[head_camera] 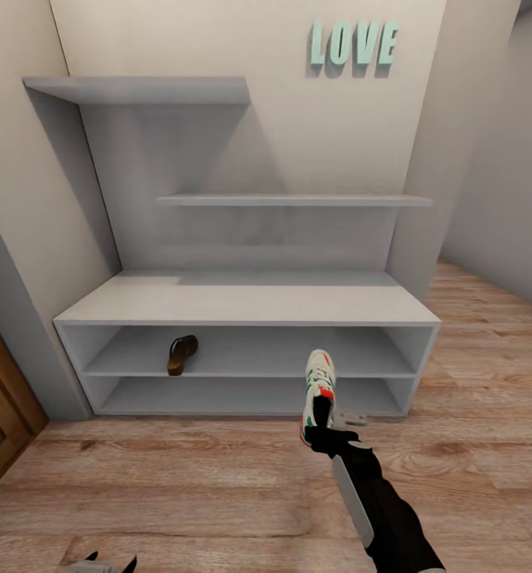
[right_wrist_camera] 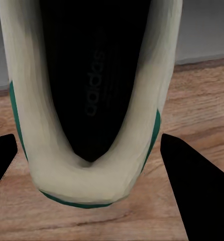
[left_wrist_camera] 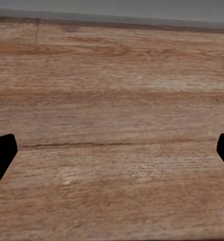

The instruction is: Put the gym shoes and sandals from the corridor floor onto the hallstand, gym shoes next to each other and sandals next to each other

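While our right gripper [head_camera: 323, 420] pinches the gym shoe [head_camera: 319, 387] at its heel collar just before the hallstand [head_camera: 250, 306], we judge it light, stiff-rimmed (left jaws spread).

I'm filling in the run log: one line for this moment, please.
right hand: holding sneaker before rack | sandal: on upper shelf level | left hand: open over floor
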